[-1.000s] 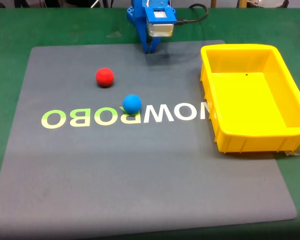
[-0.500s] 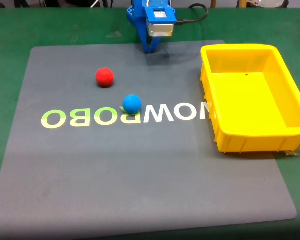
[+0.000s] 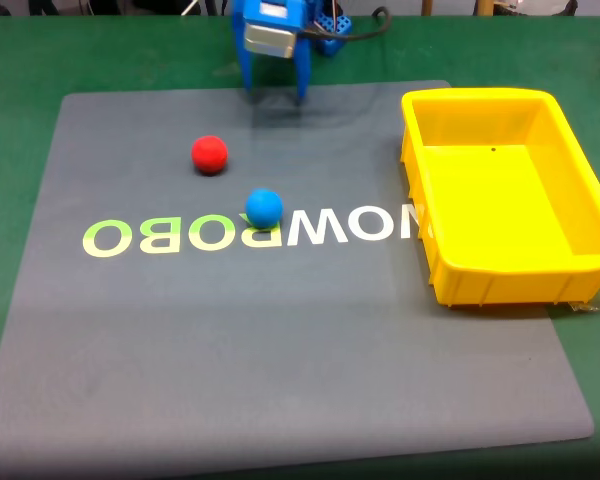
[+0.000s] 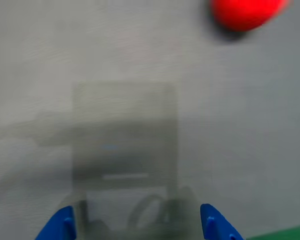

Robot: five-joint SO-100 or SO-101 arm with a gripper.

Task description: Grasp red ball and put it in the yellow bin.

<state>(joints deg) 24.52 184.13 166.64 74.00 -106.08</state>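
Red ball: rests on the grey mat, left of centre in the fixed view, far of the mat's pale lettering; free of any contact. In the wrist view it shows blurred at the top right.

Blue ball: on the mat just near and right of the red ball, apart from it, at the lettering.

Yellow bin: stands at the right side of the mat, upright, its near right corner over the mat's edge.

Jaws: blue, at the far edge of the mat, pointing down, spread apart and holding nothing; both tips show at the bottom of the wrist view.

Bench: green cover under the mat.
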